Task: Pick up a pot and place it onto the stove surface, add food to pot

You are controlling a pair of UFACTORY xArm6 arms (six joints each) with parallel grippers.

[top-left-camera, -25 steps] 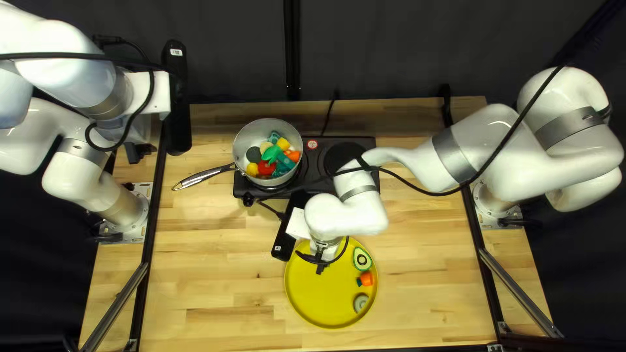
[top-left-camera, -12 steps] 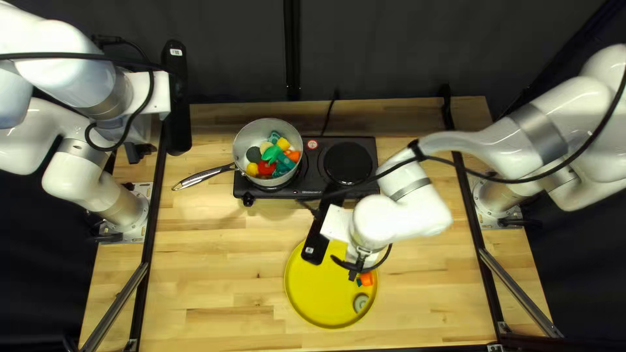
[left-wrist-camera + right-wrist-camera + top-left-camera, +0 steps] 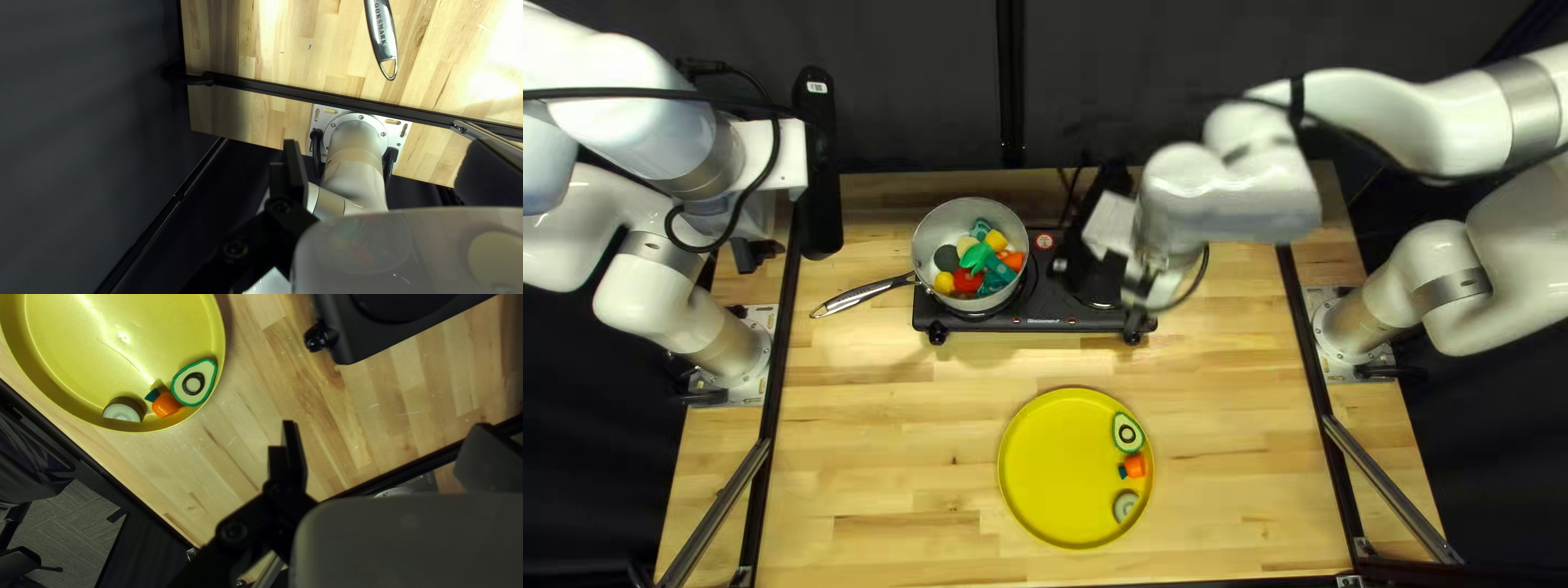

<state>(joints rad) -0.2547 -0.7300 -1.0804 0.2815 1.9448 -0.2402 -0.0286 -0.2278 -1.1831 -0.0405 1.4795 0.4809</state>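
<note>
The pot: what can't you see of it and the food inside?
Top left view: the pot bottom, hidden by the food.
Top left view: the lowest food, hidden under other pieces.
Left wrist view: the pot's bowl, cut off by the edge; only part of the handle shows.

Top left view: from high above surface's (image 3: 893, 457) near edge, slanting down toward dark curtain (image 3: 1198, 65); farthest, widest. Left wrist view: closer, down across surface's left edge and left arm's base (image 3: 354, 136). Right wrist view: closer too, down over plate (image 3: 65, 348) and stove corner (image 3: 348, 351). Top + left share pot handle (image 3: 381, 30), that base. Top + right share plate, stove corner.
</note>
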